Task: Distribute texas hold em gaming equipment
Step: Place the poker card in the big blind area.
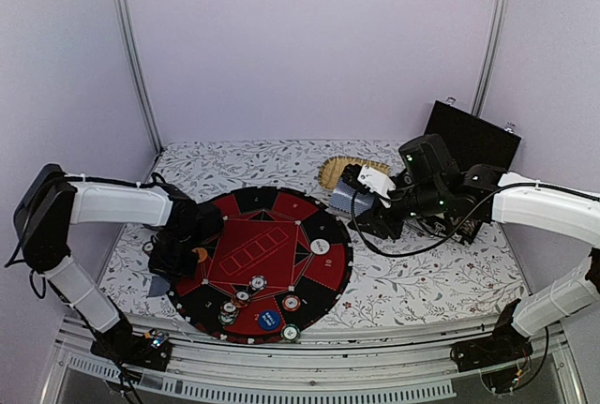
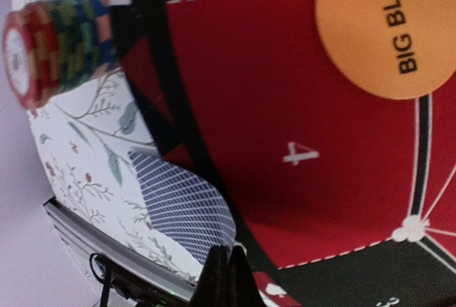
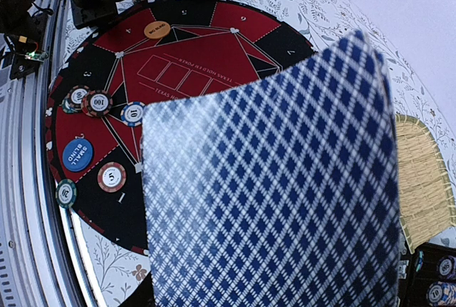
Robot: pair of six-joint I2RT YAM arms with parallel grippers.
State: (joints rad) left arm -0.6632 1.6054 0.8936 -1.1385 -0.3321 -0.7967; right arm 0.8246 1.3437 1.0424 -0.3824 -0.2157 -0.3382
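Partway: chips (image 1: 292,303) sit at the mat's (image 1: 272,245) six o'clock; right gripper (image 1: 359,197) pinches a deck of cards, left gripper (image 2: 228,276) closed on a card.

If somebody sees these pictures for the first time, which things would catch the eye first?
The round red-and-black poker mat at the centre of the flowered table strikes first. Next is the blue diamond-backed deck of cards, pinched in the right end effector and filling the right wrist view. The orange BIG BLIND button on the mat's left side stands out too.
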